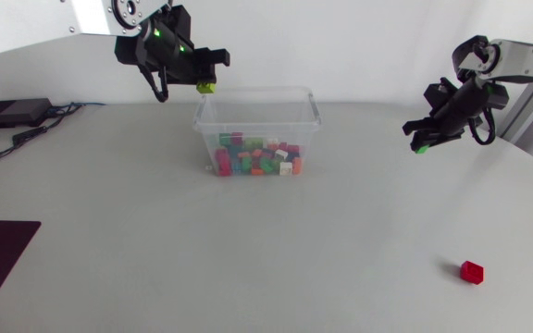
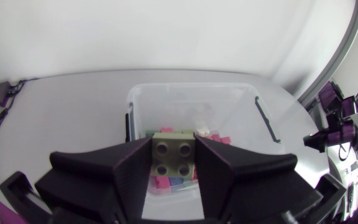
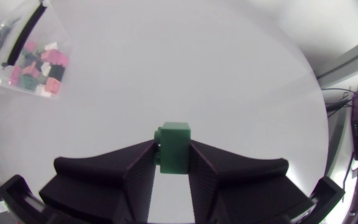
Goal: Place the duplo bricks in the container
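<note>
The left end effector (image 2: pixel 173 163) is clamped on an olive-yellow duplo brick (image 2: pixel 173 151), studs facing the camera, one finger on each flank. It hangs above the clear plastic container (image 1: pixel 209 129), close to that box's front left corner. From overhead the brick sits almost over the rim, not the middle. If it were let go there it could clip the edge and tumble out in front of the container onto the counter (image 1: pixel 248 259). Moving further in over the pile of mixed bricks (image 1: pixel 257 159) would cut that risk.

The right end effector (image 3: pixel 171 163) grips a green brick (image 3: pixel 174 146) that sticks out past its fingertips. It is in the air well to the right of the container. With so little of the brick between the fingers, a quick swing might twist it loose. If both arms close on the container together, they could collide. A red brick (image 1: pixel 471 271) lies on the counter, far to the container's front right.
</note>
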You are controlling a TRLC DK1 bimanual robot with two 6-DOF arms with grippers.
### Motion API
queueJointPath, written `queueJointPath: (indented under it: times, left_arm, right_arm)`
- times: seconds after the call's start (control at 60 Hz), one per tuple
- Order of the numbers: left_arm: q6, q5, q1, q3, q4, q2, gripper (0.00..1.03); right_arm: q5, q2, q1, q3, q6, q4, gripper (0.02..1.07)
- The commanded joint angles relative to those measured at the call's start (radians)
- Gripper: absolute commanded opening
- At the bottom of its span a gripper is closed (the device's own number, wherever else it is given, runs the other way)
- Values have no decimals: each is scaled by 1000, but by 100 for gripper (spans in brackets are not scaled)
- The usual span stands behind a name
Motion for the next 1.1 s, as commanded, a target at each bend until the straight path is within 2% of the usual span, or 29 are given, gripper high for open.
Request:
queueJointPath:
  times: [0.0,0.25,0.317,0.367,0.433,0.617,0.8,0.883,1.083]
  left_arm:
    - [-4,7,-7,37,20,44,36]
    - [7,7,-28,86,40,133,38]
    - [10,6,-31,118,20,161,60]
    - [11,6,-30,126,12,164,85]
    - [14,6,-27,124,2,156,99]
    - [73,9,2,83,-57,61,99]
    - [148,96,51,-25,-90,-94,99]
    - [208,149,76,-105,-106,-180,99]
    - [401,179,84,-330,-129,-348,99]
  right_arm:
    - [-13,-76,45,-34,28,6,25]
    - [-36,-199,174,-26,88,-8,25]
    - [-51,-215,202,-18,100,-8,25]
    - [-56,-228,233,-3,116,-8,25]
    - [-57,-231,263,19,129,-6,25]
    - [-60,-223,349,74,160,24,26]
    - [-60,-186,410,98,189,86,26]
    - [-60,-165,435,91,194,127,26]
    - [-49,-114,483,80,203,228,26]
